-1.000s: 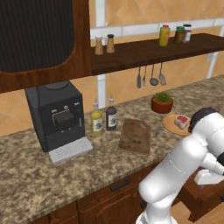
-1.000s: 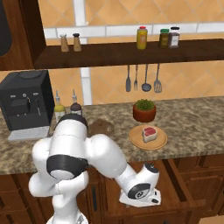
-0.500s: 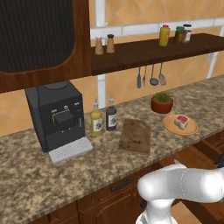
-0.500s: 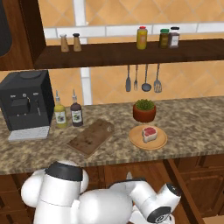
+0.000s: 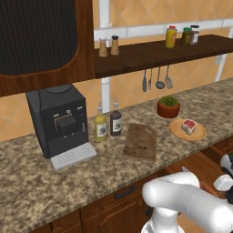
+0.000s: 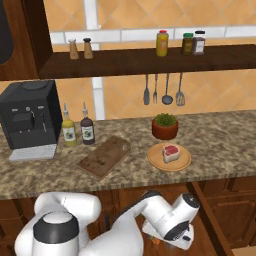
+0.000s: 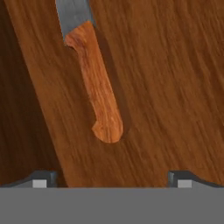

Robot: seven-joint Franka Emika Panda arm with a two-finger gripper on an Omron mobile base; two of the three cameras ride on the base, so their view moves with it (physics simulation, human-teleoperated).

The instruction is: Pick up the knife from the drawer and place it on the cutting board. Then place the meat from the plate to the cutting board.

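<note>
The pincer [image 7: 109,177] stands wide and empty just over the knife [image 7: 89,72], which lies flat on the floor of the drawer [image 7: 175,87]. The handle sits ahead of the two tips, not yet between them. If the pincer closes so, one finger may push the knife aside, or the thin flat handle may slip out. The cutting board [image 5: 141,141] waits on the bench [image 5: 41,182], the meat [image 5: 189,126] on the plate [image 5: 175,129] near its middle.
</note>
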